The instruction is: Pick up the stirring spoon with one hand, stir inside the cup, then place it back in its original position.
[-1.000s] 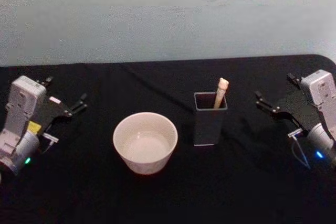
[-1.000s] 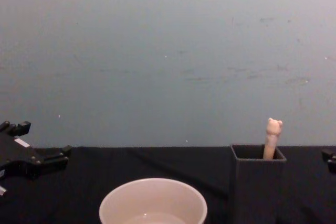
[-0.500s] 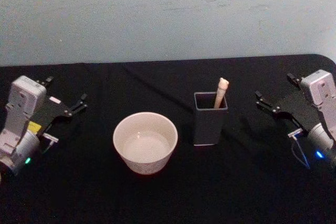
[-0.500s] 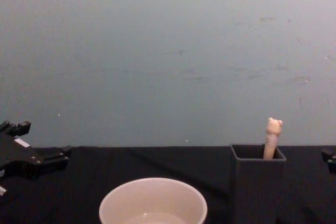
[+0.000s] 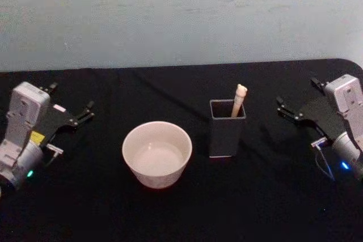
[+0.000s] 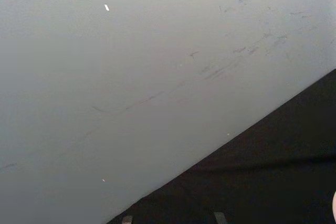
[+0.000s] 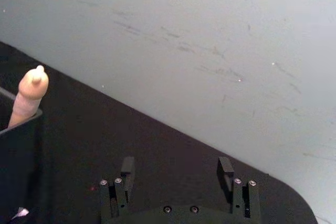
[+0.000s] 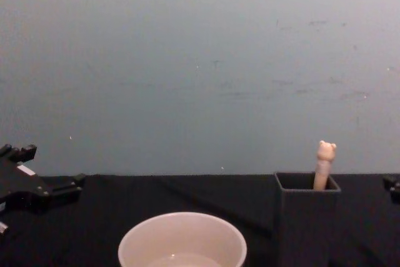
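Task not started, by my read; stirring spoon (image 5: 239, 99) stands in the holder (image 5: 226, 137), just right of the cup (image 5: 156, 177); left tool (image 5: 72, 96) and right tool (image 5: 296, 92) both released, empty, at opposite worktop (image 5: 255, 208) sides; grasp, stir, return all remain.

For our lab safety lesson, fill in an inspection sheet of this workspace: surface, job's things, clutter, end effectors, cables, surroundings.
Surface: black cloth, smooth and dark.
Job's things: stirring spoon stands handle-up in the dark holder; cream cup sits to the holder's left, apart from it.
Clutter: nothing seen.
End effectors: left end effector open, far left, holding nothing; right end effector open, far right, holding nothing.
Cables: thin wire loop by the right wrist.
Surroundings: plain pale wall behind.
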`<control>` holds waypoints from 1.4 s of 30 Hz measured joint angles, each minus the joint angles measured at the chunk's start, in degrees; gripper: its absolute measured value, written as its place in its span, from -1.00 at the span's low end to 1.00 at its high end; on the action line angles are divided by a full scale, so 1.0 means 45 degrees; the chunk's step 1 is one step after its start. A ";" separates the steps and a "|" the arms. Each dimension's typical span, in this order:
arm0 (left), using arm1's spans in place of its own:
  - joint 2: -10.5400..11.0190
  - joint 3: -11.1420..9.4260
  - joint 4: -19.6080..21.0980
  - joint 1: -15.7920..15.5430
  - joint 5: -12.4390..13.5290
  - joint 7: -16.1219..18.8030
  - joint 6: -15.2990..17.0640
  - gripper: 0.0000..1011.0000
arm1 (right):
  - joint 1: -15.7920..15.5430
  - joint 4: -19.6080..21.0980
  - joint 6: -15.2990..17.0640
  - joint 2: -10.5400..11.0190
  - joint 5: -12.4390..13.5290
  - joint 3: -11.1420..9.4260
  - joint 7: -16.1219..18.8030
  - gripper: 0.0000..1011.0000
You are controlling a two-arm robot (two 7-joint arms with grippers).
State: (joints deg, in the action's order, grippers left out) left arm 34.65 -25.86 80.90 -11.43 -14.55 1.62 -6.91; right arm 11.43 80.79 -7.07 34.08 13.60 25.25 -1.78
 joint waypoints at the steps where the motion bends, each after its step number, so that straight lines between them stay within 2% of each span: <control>1: -0.0001 -0.0001 -0.0001 0.0000 0.0000 0.0000 0.0000 0.98 | 0.0000 -0.0002 -0.0012 -0.0020 -0.0034 -0.0026 -0.0003 0.98; 7: -0.0001 -0.0001 -0.0001 0.0000 0.0001 0.0000 0.0000 0.98 | -0.0070 0.0006 -0.0181 -0.0188 0.0081 -0.0328 0.0209 0.98; 12: -0.0001 0.0000 -0.0001 -0.0001 0.0001 0.0000 0.0000 0.98 | -0.0199 0.0113 -0.0435 -0.0263 0.0632 -0.0697 0.0748 0.98; 18: -0.0001 -0.0001 -0.0001 -0.0001 0.0000 0.0000 0.0000 0.98 | -0.0441 0.0290 -0.0975 -0.0280 0.1684 -0.1156 0.1947 0.98; 21: 0.0000 0.0000 -0.0001 0.0000 0.0000 0.0000 0.0000 0.98 | -0.0583 0.0426 -0.1127 -0.0237 0.2447 -0.1340 0.2959 0.98; 25: 0.0000 0.0000 -0.0001 0.0000 0.0000 0.0000 0.0000 0.98 | -0.0694 0.0528 -0.1176 -0.0228 0.3070 -0.1458 0.3870 0.98; 34: -0.0001 0.0000 -0.0001 0.0000 0.0001 0.0000 0.0000 0.98 | -0.0748 0.0606 -0.1146 -0.0438 0.3560 -0.1320 0.5306 0.98; 42: -0.0001 0.0000 -0.0001 -0.0001 0.0001 0.0000 0.0000 0.98 | -0.0489 0.0338 -0.0945 -0.0856 0.3652 -0.1160 0.6035 0.98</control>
State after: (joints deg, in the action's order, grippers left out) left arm 34.65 -25.86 80.90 -11.43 -14.55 1.62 -6.91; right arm 9.23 82.31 -11.32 30.23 30.03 20.03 25.38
